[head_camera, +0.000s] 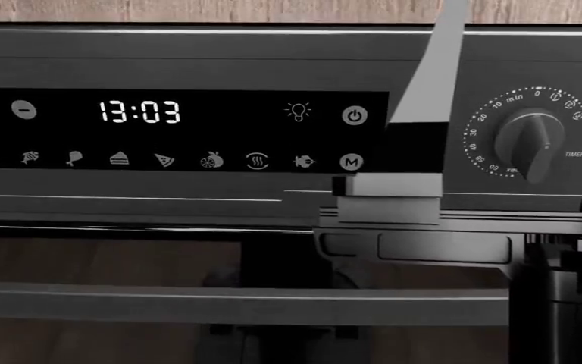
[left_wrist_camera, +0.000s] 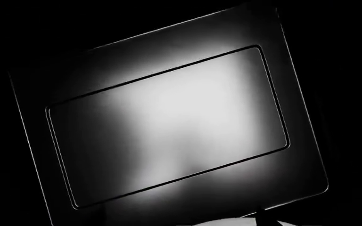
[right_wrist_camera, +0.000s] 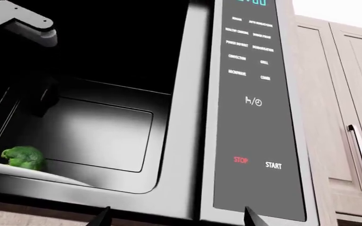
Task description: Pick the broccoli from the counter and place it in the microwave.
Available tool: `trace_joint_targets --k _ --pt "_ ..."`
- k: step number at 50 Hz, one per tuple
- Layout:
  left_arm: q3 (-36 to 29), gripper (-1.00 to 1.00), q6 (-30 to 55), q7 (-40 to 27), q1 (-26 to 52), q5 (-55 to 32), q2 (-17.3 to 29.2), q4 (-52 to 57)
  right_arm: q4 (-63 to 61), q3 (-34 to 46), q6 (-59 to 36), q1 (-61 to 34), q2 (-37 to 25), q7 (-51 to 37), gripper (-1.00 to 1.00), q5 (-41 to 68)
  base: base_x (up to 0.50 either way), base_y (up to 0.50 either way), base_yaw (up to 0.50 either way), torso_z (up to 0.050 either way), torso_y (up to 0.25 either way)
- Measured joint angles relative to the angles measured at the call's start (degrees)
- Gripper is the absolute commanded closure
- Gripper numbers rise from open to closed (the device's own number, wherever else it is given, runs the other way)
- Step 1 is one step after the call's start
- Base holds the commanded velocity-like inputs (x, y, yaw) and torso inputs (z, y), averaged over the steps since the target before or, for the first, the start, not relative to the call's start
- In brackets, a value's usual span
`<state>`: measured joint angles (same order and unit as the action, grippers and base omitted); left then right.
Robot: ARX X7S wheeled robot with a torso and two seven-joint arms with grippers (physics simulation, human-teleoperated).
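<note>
The broccoli (right_wrist_camera: 24, 157) already sits inside the microwave (right_wrist_camera: 193, 117) on its white turntable plate (right_wrist_camera: 55, 176); the right claw (right_wrist_camera: 176, 217), released and empty, faces the cavity's doorway; left claw inside the microwave, above the broccoli.

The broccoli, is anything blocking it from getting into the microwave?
No. The broccoli already sits inside the open microwave, on a white plate. The right wrist view shows nothing between it and the opening.
</note>
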<state>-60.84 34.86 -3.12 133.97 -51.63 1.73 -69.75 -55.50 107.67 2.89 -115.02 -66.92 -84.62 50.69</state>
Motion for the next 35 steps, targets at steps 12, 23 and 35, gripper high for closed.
trace_joint_targets --k 12,23,35 --pt "23.37 -1.00 2.67 3.79 0.39 19.82 0.53 3.37 1.13 -0.43 0.82 1.33 0.59 0.79 -1.00 -0.83 0.00 0.00 0.00 0.000 0.000" --pt "40.04 -1.00 20.19 -1.81 -7.69 22.65 6.98 32.76 1.44 -1.06 0.78 1.72 0.98 1.23 -1.00 -0.91 0.00 0.00 0.00 0.000 0.000" --pt "54.38 -1.00 41.85 -9.99 -16.49 15.69 11.57 64.87 1.76 -1.86 0.34 2.10 2.20 0.97 -1.00 -0.92 0.00 0.00 0.00 0.000 0.000"
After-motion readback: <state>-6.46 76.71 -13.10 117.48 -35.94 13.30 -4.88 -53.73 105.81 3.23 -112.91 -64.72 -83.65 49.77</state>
